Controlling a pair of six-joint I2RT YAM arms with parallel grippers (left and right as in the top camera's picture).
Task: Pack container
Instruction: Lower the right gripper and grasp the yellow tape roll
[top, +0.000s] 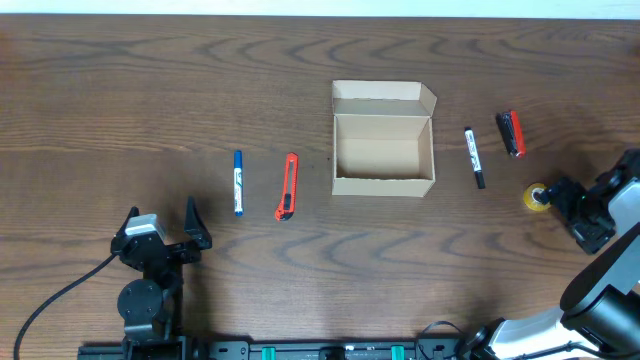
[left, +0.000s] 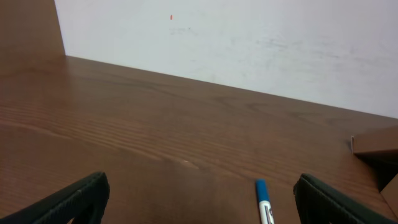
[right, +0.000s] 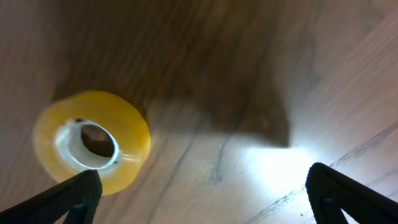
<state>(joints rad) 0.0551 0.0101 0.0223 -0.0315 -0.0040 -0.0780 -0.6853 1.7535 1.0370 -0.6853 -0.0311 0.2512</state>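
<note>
1. The container stands open on the desk, between the pincers and well apart from both. Being thin cardboard, it is probably light and crushable, so a wall edge suits gripping.
2. The right pincer gapes empty, with the tape roll just ahead.
3. The left pincer is spread and empty, near the blue pen.

Overhead straight down over the table; 2 wrist views low, right one close above the tape

The counter is dark wood with wavy grain. The container is dull tan cardboard. The yellow tape roll looks shiny and smooth.
</note>
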